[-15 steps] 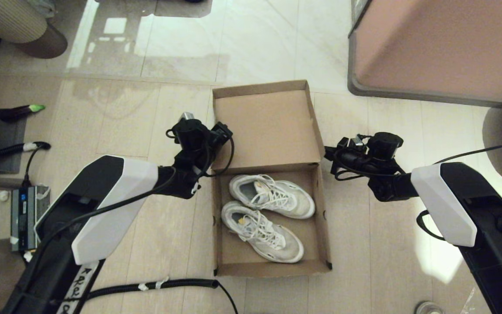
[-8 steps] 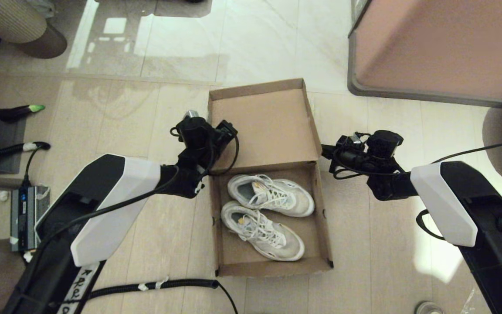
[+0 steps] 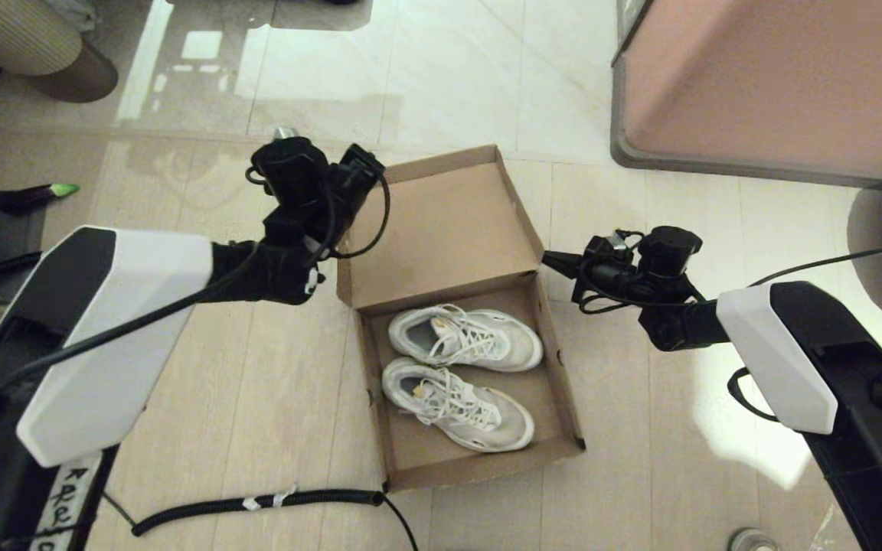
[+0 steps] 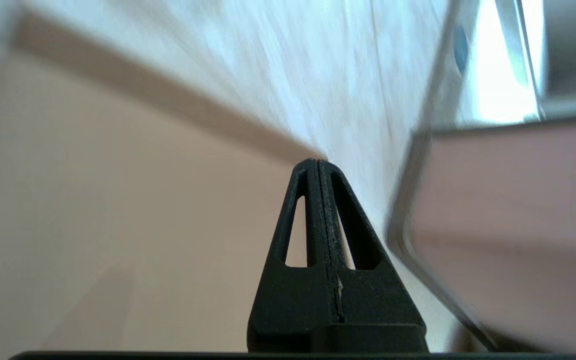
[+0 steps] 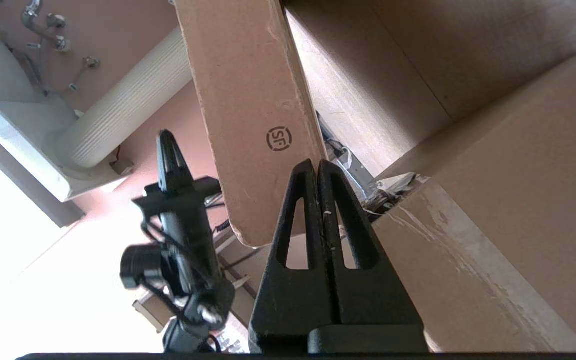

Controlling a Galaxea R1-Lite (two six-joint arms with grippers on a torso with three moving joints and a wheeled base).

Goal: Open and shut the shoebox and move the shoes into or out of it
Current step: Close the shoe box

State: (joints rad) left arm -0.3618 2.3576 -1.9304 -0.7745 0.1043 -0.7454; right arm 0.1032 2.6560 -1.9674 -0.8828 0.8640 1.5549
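A: Head view first: the plain brown cardboard shoebox (image 3: pixel 472 428) sits on the pale tiled floor (image 3: pixel 219 383) between the two arms, its hinged lid (image 3: pixel 441 229) standing open and tilted away from the robot. Where are the shoes?

B: Inside. The pair of white mesh lace-up sneakers (image 3: pixel 460 375) lies side by side in the tray, so the step in hand looks like closing.

A: And the grippers?

B: The left gripper (image 3: pixel 360 164) is at the lid's upper left corner; the right gripper (image 3: pixel 552 260) is just beside the lid's right edge near the hinge. In both wrist views the jaws are pressed together on nothing: the left gripper (image 4: pixel 318 162) points past the lid's inner face, and the right gripper (image 5: pixel 316 162) sits against the lid's side flap stamped with a round logo (image 5: pixel 279 139).

A: So they push, not pinch. How to do it well?

B: I'd say bring both tips behind the lid and sweep it forward evenly. The box looks turned askew, so an uneven shove could slide or spin it.

A: Any snag?

B: The side flaps should tuck outside the tray walls, clear of the laces. The large pinkish-brown block with a dark rim (image 3: pixel 778 84) is well apart.
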